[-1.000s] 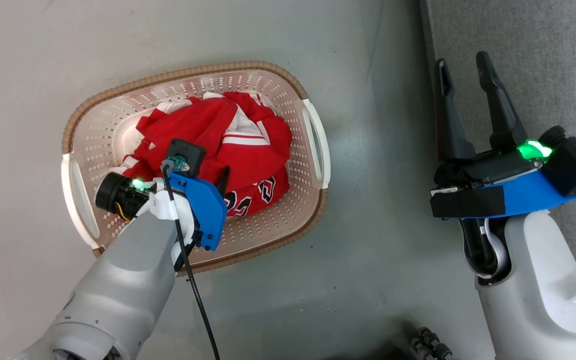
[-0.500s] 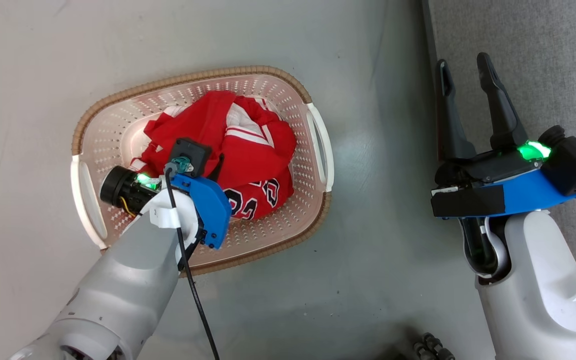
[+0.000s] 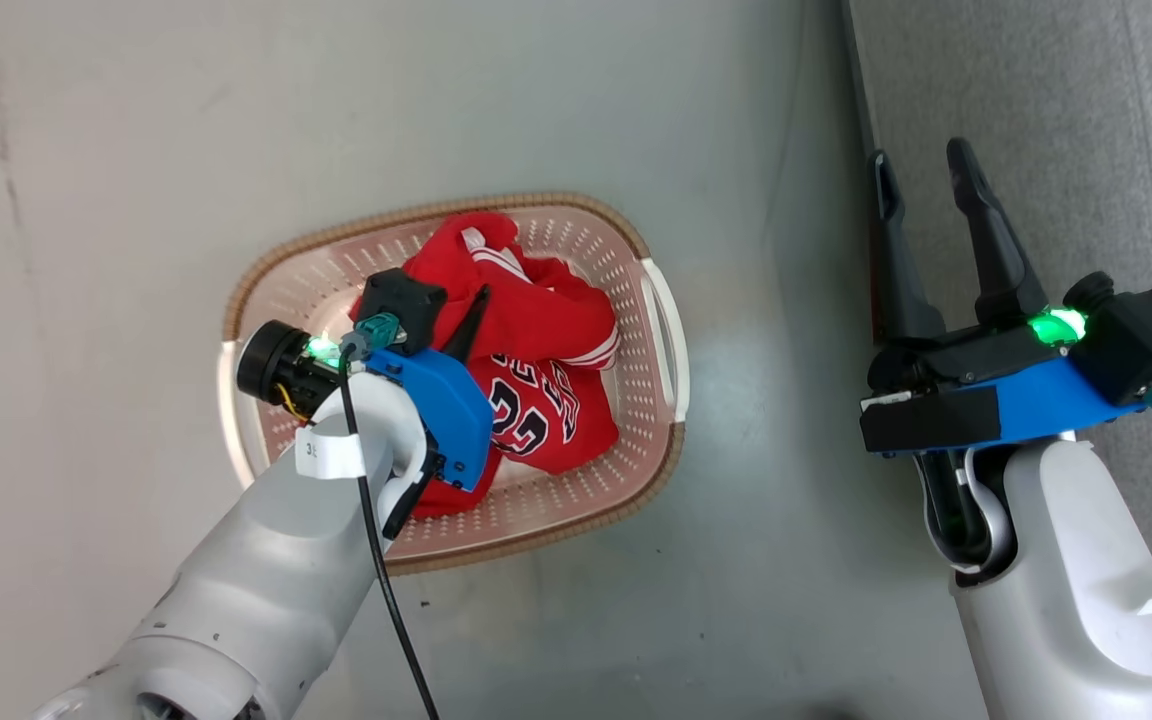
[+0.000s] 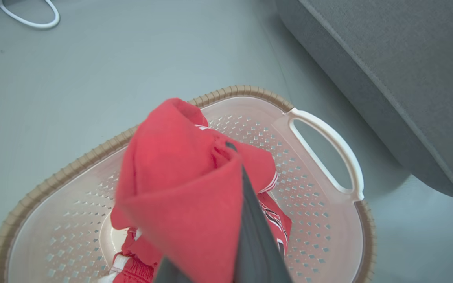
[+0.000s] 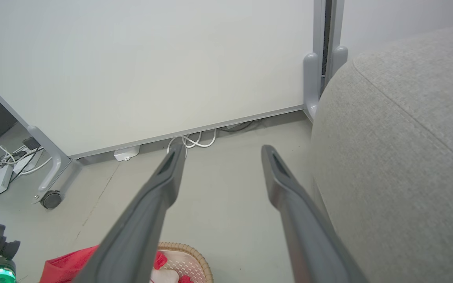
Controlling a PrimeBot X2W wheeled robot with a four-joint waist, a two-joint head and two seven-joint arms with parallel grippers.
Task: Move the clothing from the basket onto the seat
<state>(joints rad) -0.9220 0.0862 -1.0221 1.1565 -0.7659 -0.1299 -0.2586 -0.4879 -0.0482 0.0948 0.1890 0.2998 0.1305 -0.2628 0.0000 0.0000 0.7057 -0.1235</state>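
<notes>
**Left jaws pinch red clothing above the laundry basket**

In the head view, an oval cream basket (image 3: 658, 330) with a brown woven-look rim sits on the pale grey floor (image 3: 136, 150) near the centre of the frame. Bright red clothing (image 3: 546, 325) is heaped inside it. A black-and-white number 23 shows on the fabric at the lower right of the heap.

The left arm (image 3: 266, 570) reaches in from the lower left corner, with its blue-cased wrist over the basket. The left jaws are closed tight on a fold of the red cloth. In the left wrist view that fold (image 4: 179, 188) sits at the centre of the frame. It drapes over one dark finger (image 4: 254, 228) and gathers to a pinch at the tip. The fold is raised above the basket's perforated bottom, and more red fabric lies lower down inside. I cannot tell whether the pinched fold belongs to the numbered garment.

The grey seat (image 3: 1036, 90) takes up the upper right of the head view, with a strip of floor between it and the basket. The right arm (image 3: 1056, 560) stands at the lower right. The right jaws are spread wide and hold nothing, and their fingers (image 3: 991, 240) point up the frame along the seat's left edge.

In the right wrist view the spread fingers (image 5: 140, 220) rise over bare floor. The seat's rounded corner is at the right, a white wheeled panel (image 5: 151, 67) runs across the top, and white cables (image 5: 193, 140) lie at its foot.
</notes>
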